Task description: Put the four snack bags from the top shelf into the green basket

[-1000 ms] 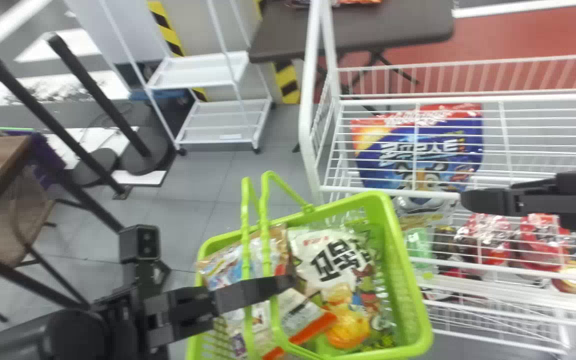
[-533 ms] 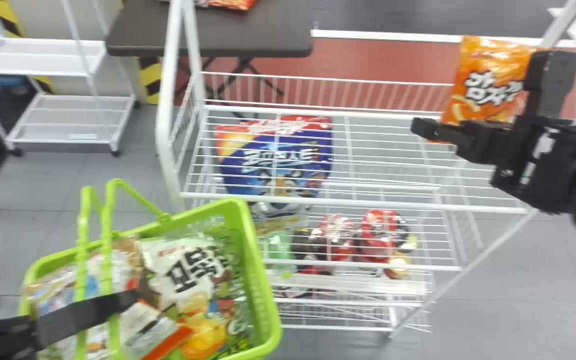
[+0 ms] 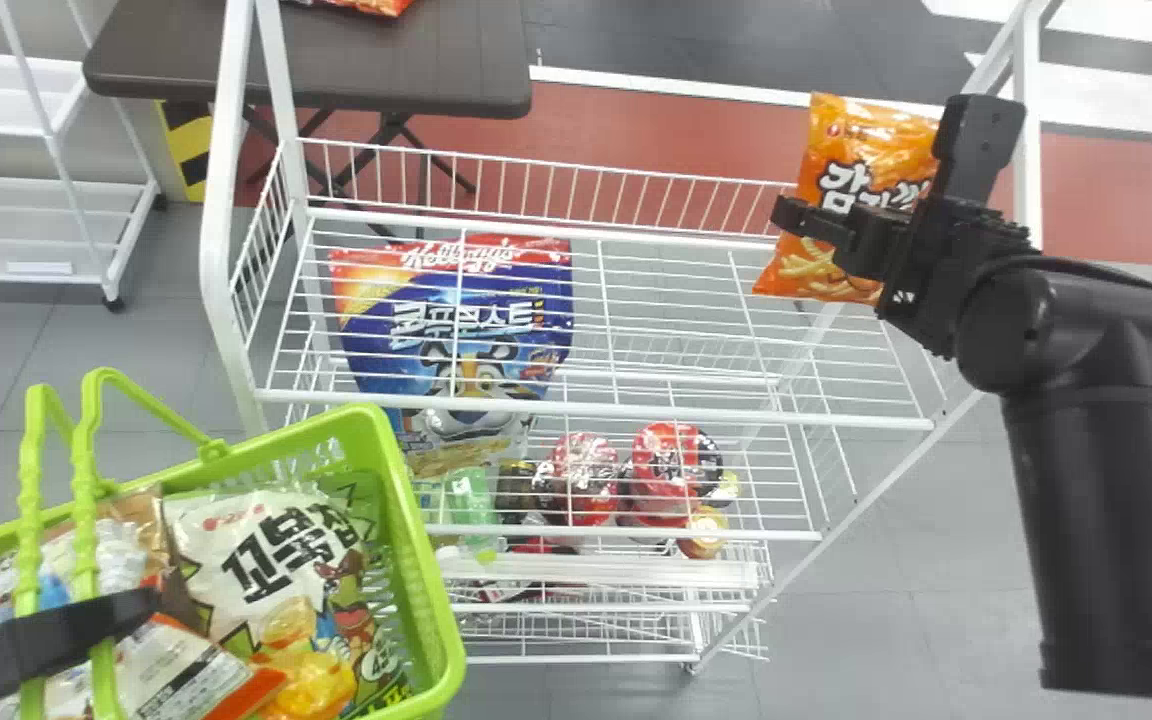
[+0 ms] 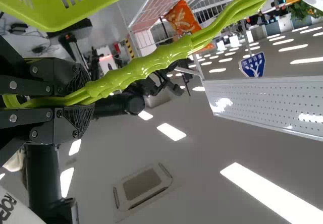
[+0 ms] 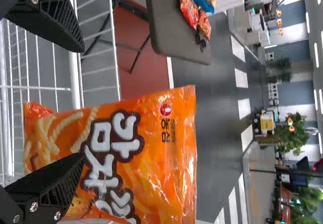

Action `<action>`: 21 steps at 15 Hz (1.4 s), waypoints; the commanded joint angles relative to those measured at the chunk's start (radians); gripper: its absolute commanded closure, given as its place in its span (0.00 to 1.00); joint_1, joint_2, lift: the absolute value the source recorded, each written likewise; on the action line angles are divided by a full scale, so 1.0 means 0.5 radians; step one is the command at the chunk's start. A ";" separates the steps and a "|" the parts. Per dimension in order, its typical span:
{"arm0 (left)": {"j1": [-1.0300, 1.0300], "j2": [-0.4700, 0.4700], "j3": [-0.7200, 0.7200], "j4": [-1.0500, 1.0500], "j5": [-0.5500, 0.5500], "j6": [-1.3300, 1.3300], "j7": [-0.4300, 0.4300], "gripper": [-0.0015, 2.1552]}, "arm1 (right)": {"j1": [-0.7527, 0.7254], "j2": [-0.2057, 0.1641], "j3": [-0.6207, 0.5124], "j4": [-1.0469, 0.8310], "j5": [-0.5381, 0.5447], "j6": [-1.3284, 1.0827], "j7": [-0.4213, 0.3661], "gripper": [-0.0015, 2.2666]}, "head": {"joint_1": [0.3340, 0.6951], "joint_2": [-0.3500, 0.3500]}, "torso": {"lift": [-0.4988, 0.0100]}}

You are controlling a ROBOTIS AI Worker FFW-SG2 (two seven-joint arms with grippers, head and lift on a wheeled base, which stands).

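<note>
Since the earlier frame half a second ago, the right gripper (image 3: 884, 165) has moved farther back over the right end of the top shelf (image 3: 671, 300), drawing level with the orange bag (image 3: 816, 265). The head view has swung round to the right, so shelf and basket (image 3: 423, 600) both sit farther left in it.

From here the right gripper stands wide, holding nothing. In the right wrist view the orange bag lies just ahead of it; one finger (image 5: 55, 181) crosses the bag's face, the other (image 5: 55, 19) is clear of it. The bag is tilted, at the back right of the top shelf; I can't tell whether its lower end touches the wires.

Over on the left, the left gripper (image 3: 141, 608) is closed round the basket's green handles (image 3: 86, 490). A white bag (image 3: 266, 540) lies among other packs inside.

Below the top shelf's wires leans a big blue bag (image 3: 456, 330), with red packs (image 3: 661, 465) on a lower level. A dark table (image 3: 316, 60) stands behind the shelf.
</note>
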 commanded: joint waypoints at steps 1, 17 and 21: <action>-0.015 0.002 -0.003 0.034 -0.003 0.000 -0.020 1.00 | -0.089 0.034 0.035 0.187 0.155 -0.068 -0.045 0.04 | 1.00 0.22 | 0.98; -0.077 0.033 0.021 0.221 0.006 -0.018 -0.020 1.00 | -0.279 0.224 0.050 0.693 0.447 -0.461 -0.184 0.99 | 1.00 0.23 | 0.98; -0.074 0.033 0.037 0.224 0.009 -0.018 -0.020 1.00 | 0.034 0.221 0.001 0.113 0.238 -0.265 -0.177 0.99 | 1.00 0.25 | 0.98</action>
